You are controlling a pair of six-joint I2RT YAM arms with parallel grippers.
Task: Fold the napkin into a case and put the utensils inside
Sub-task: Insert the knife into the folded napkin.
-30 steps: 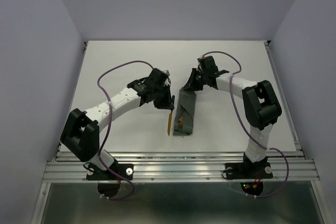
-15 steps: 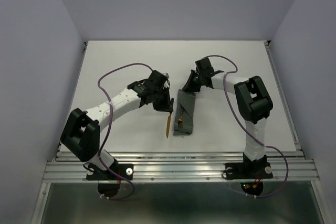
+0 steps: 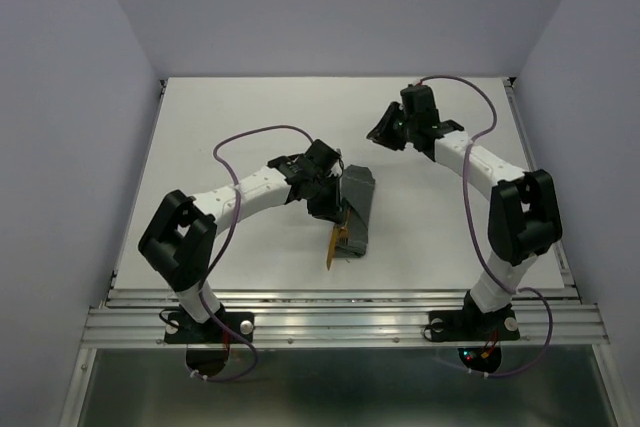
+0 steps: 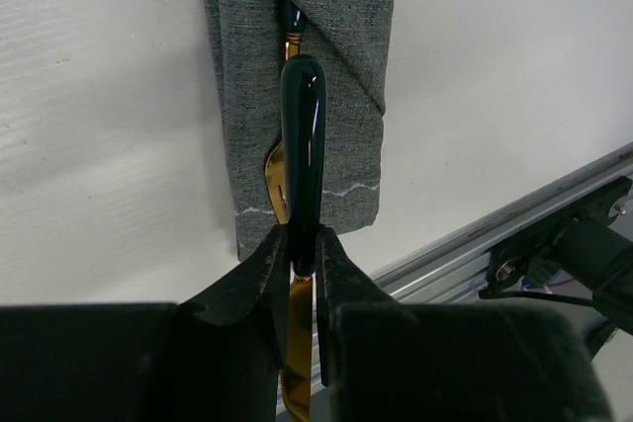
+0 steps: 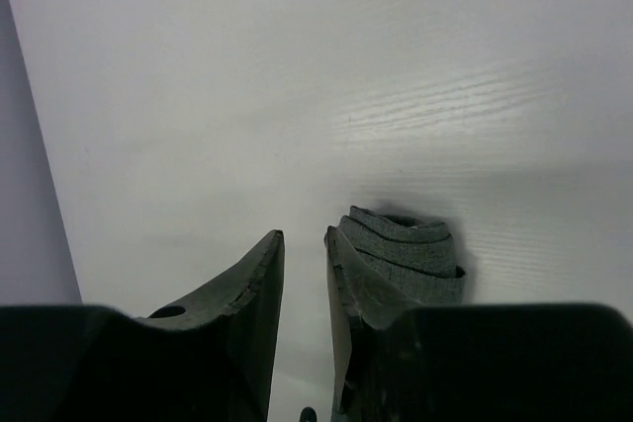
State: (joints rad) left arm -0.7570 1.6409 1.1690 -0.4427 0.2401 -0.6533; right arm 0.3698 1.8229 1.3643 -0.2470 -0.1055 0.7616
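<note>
The left fingers (image 4: 269,259) are clamped on a green-handled utensil (image 4: 303,145). Its gold blade points toward 6 o'clock and its handle tip hangs over the case (image 4: 346,76). The case lies on the worktop (image 3: 240,107), just 5 o'clock of centre, with a second utensil (image 4: 274,180) tucked inside. The right fingers (image 5: 265,264) hang at the case's 1 o'clock, slightly parted and holding nothing.

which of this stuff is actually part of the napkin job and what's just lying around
Part of the job:
case
held utensil, clamped in the left gripper
tucked utensil, already in the case
right gripper, empty

Just there:
purple cables
metal rail
</note>
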